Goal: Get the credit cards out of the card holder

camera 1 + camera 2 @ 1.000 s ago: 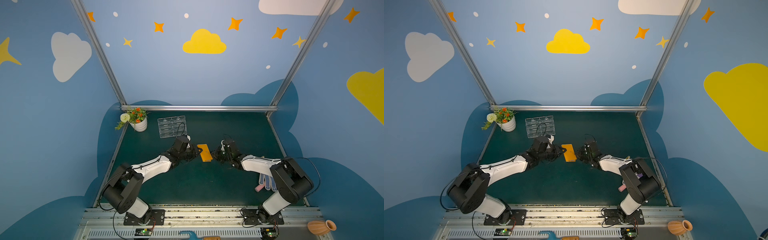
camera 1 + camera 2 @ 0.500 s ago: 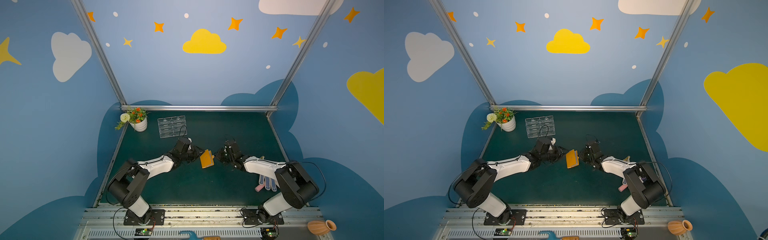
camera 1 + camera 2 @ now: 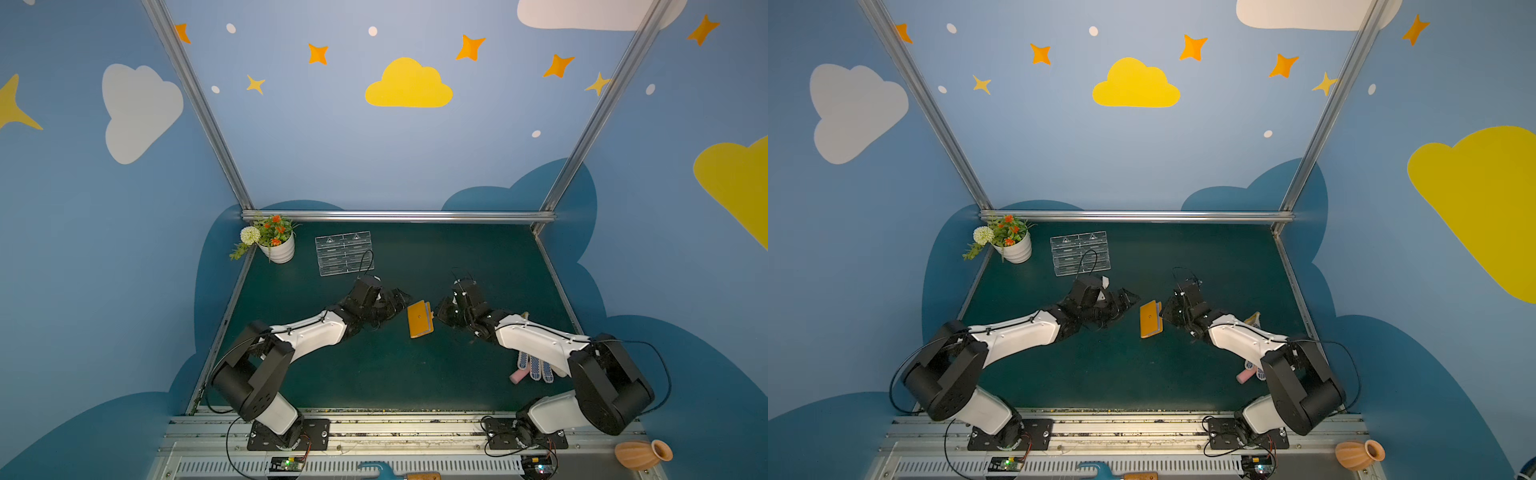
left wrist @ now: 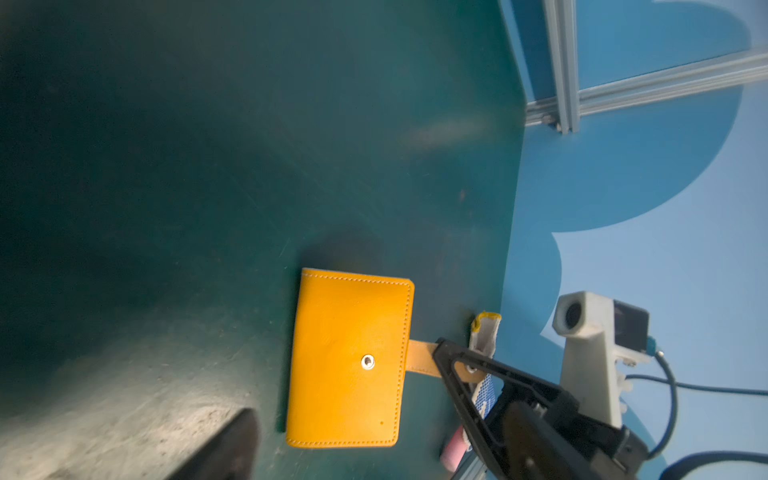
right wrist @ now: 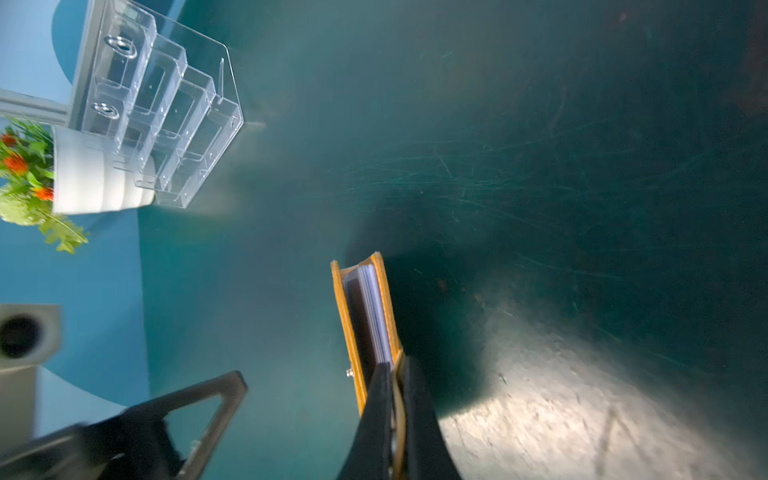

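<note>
My right gripper (image 5: 398, 368) is pinched shut on the snap tab (image 4: 422, 357) of the card holder (image 3: 419, 319), which sits mid-scene on the tabletop (image 3: 374, 374) between both grippers, long axis near-to-far, tab pointing right. My left gripper (image 3: 400, 305) gapes wide, empty.

Dark green bench (image 3: 374, 374) carries a white flowerpot (image 3: 279, 249) at the 10 o'clock corner, a clear acrylic tiered stand (image 3: 343, 253) just beside it toward 11, and a dotted glove (image 3: 535, 367) beside a pink object (image 3: 518, 376) at 4 o'clock, with a terracotta vase (image 3: 642, 454) lying off-bench at 5.
</note>
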You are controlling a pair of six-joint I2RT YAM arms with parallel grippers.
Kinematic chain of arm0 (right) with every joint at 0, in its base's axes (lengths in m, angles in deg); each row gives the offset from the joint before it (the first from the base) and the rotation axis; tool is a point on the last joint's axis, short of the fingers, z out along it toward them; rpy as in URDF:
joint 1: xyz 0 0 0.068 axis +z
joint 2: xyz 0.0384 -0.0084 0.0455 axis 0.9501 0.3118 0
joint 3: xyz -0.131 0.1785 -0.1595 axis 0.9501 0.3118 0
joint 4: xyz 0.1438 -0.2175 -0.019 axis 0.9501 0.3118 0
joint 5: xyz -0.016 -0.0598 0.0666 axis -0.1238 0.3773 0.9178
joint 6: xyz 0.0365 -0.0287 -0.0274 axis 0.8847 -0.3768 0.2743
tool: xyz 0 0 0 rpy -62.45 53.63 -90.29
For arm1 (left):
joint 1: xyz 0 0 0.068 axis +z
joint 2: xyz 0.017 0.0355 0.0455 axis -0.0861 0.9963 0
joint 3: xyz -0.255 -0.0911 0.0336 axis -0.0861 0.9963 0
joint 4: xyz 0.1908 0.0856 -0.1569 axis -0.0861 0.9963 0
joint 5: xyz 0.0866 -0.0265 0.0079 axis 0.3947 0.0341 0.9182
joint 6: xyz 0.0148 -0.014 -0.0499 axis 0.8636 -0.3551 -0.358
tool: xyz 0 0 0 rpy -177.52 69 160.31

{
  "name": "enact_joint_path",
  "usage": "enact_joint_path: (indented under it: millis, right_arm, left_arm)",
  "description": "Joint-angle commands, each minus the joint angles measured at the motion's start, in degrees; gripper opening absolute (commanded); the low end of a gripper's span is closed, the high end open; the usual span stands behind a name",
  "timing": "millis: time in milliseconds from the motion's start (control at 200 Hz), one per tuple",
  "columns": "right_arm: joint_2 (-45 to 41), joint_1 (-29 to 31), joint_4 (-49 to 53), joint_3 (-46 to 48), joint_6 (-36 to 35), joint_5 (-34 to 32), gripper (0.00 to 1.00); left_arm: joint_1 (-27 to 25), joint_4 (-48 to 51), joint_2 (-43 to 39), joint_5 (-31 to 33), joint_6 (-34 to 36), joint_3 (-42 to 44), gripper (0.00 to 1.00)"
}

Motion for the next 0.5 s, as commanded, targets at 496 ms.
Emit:
enact_joint_path:
  millis: [496]
  right_arm:
    - [0.34,4.36,11.85,-6.24,-2.61,-0.87,0.0]
  left_arm:
    - [2.41,14.24,-10.18,7.58,8.62,-0.29,1.0]
